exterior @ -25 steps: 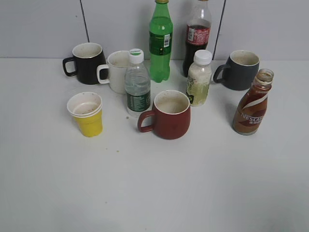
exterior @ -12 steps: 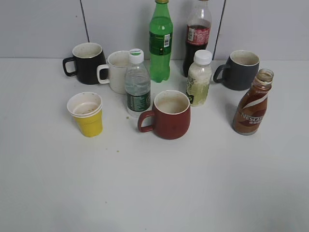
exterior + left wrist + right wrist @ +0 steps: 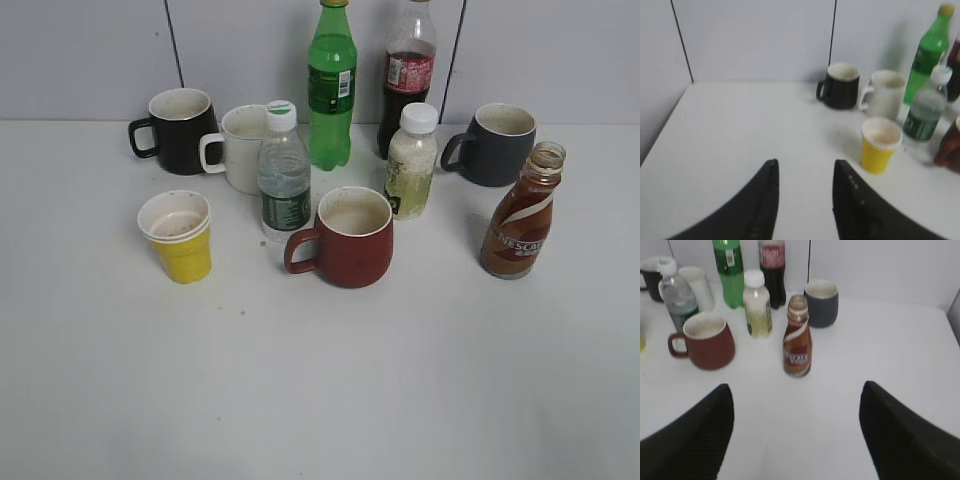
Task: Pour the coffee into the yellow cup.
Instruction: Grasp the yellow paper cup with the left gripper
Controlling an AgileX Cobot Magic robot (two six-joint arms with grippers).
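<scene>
We note the coffee (image 3: 522, 217) standing upright and uncapped at the right of the table (image 3: 400, 380), just in front of the grey mug (image 3: 497, 145). The yellow cup (image 3: 178, 236) stands upright at the left, well apart from it, with the red mug (image 3: 347, 238) between them. Our right gripper (image 3: 796, 432) has its jaws spread wide, facing the coffee and touching nothing. The left gripper (image 3: 805, 200) is parted and empty, the yellow cup ahead to its right.

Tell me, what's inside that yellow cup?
The yellow cup looks empty: a white inside with faint brownish staining near the bottom. No liquid shows. The coffee stands apart, uncapped.
</scene>
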